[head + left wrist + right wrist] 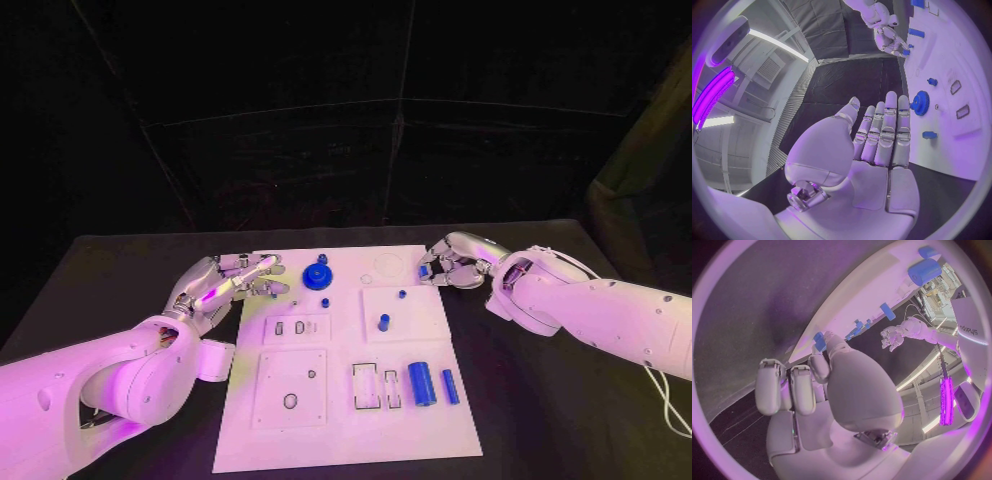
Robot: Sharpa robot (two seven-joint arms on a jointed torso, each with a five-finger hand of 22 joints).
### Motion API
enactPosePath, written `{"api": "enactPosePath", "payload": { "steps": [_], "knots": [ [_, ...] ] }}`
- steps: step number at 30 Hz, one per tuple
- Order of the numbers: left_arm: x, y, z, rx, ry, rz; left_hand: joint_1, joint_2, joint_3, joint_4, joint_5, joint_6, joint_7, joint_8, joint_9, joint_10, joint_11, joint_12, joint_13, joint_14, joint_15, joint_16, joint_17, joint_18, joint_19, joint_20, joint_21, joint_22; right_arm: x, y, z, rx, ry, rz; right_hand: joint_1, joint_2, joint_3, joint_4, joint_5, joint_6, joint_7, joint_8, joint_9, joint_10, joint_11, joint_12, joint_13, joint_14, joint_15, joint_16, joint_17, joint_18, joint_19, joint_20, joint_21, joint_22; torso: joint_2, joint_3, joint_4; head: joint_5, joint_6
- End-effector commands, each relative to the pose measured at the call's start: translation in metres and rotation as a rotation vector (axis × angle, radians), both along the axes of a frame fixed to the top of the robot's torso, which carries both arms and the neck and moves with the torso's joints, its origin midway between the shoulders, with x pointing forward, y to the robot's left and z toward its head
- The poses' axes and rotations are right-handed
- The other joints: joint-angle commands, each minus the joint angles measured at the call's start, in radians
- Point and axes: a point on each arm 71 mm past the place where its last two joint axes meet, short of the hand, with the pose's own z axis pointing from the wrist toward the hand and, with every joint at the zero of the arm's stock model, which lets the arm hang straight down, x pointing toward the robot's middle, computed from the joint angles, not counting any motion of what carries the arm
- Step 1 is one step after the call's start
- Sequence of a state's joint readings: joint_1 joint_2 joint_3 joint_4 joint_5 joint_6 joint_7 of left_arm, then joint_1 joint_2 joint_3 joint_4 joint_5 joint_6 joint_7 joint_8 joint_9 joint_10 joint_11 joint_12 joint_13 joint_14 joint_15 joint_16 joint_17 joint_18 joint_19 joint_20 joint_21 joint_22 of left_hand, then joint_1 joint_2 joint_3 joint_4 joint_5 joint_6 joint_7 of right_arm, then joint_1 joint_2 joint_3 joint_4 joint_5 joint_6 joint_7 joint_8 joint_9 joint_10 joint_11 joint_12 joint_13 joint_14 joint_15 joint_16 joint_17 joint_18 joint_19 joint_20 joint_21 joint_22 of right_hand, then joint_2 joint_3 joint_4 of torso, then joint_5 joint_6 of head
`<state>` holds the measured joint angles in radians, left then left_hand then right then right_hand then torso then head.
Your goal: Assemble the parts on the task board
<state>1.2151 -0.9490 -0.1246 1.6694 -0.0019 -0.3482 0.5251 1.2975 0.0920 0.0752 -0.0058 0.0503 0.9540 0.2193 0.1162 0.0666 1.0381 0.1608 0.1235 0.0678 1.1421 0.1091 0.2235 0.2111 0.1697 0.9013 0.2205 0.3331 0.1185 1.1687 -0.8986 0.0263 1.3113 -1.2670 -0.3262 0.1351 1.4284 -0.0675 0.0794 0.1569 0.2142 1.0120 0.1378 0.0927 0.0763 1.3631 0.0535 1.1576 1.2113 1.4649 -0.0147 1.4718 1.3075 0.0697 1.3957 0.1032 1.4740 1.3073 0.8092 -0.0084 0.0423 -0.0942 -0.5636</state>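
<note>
Right hand (450, 268) at board's far right edge, fingers curled round small blue part (423, 271); looks pinched at fingertips, exact hold hard to see. Left hand (228, 280) holds nothing, fingers extended and spread, beside task board (346, 430) near blue gear (317, 274). Judge parts light, rigid, smooth plastic: likely slippery, so you pinch across short sides, keep hold gentle but firm. Two cylinders (420, 383) lie near board's front right; expect rolling, take each mid-length.
</note>
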Motion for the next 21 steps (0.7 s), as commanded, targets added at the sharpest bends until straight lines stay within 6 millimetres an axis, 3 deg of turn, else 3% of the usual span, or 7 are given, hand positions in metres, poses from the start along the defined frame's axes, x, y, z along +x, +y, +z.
{"api": "enactPosePath", "payload": {
  "steps": [1, 9, 15, 21],
  "knots": [
    [-0.0004, -0.0012, 0.0011, -0.004, -0.005, -0.013, 0.009, -0.001, 0.006, 0.002, 0.005, -0.001, 0.004, -0.006, -0.001, 0.003, 0.004, -0.005, -0.002, -0.006, 0.002, -0.006, 0.001, 0.014, 0.006, 0.004, -0.006, -0.001, 0.0000, 0.0014, -0.0004, -0.002, 0.011, 0.013, -0.001, 0.011, 0.001, -0.008, -0.004, 0.007, 0.000, 0.003, 0.001, 0.004, -0.004, 0.004, 0.001, 0.061, -0.005, 0.000, 0.048, -0.016, 0.001, -0.008, -0.001, 0.022, 0.000, 0.0003, 0.0001, 0.000, -0.001],
    [-0.0006, -0.0008, 0.0011, -0.004, -0.005, -0.011, 0.009, -0.001, 0.008, 0.001, 0.006, -0.001, 0.004, -0.007, -0.001, 0.003, 0.004, -0.006, -0.002, -0.006, 0.002, -0.006, 0.001, 0.014, 0.006, 0.004, -0.006, -0.001, 0.0008, 0.0020, -0.0005, 0.000, -0.001, 0.007, 0.005, 0.031, 0.013, -0.014, -0.031, 0.038, -0.008, 0.011, 0.002, 0.009, -0.010, 0.010, 0.007, 0.063, -0.010, 0.003, 0.056, -0.017, 0.007, -0.012, 0.002, 0.030, 0.000, 0.0003, 0.0000, -0.001, -0.002],
    [-0.0007, -0.0004, 0.0012, -0.003, -0.004, -0.011, 0.009, -0.001, 0.008, 0.001, 0.006, -0.001, 0.004, -0.007, -0.001, 0.003, 0.004, -0.006, -0.002, -0.006, 0.002, -0.006, 0.001, 0.014, 0.006, 0.004, -0.006, -0.001, 0.0010, 0.0009, 0.0039, 0.018, -0.062, -0.022, 0.033, 0.078, 0.058, -0.035, -0.085, 0.102, -0.033, 0.038, 0.010, 0.021, -0.030, 0.024, 0.021, 0.067, -0.025, 0.009, 0.072, -0.019, 0.015, -0.025, 0.006, 0.041, 0.000, 0.0007, 0.0000, -0.002, -0.002],
    [-0.0009, 0.0005, 0.0012, -0.003, -0.004, -0.009, 0.009, -0.001, 0.008, 0.001, 0.006, -0.001, 0.004, -0.007, -0.001, 0.003, 0.004, -0.006, -0.002, -0.006, 0.002, -0.006, 0.001, 0.014, 0.006, 0.004, -0.006, -0.001, -0.0005, -0.0003, 0.0082, 0.047, -0.100, -0.057, 0.029, 0.091, 0.075, -0.042, -0.105, 0.125, -0.044, 0.049, 0.014, 0.029, -0.040, 0.033, 0.029, 0.070, -0.034, 0.015, 0.084, -0.022, 0.024, -0.034, 0.011, 0.054, -0.001, 0.0001, -0.0008, -0.001, -0.003]
  ]
}}
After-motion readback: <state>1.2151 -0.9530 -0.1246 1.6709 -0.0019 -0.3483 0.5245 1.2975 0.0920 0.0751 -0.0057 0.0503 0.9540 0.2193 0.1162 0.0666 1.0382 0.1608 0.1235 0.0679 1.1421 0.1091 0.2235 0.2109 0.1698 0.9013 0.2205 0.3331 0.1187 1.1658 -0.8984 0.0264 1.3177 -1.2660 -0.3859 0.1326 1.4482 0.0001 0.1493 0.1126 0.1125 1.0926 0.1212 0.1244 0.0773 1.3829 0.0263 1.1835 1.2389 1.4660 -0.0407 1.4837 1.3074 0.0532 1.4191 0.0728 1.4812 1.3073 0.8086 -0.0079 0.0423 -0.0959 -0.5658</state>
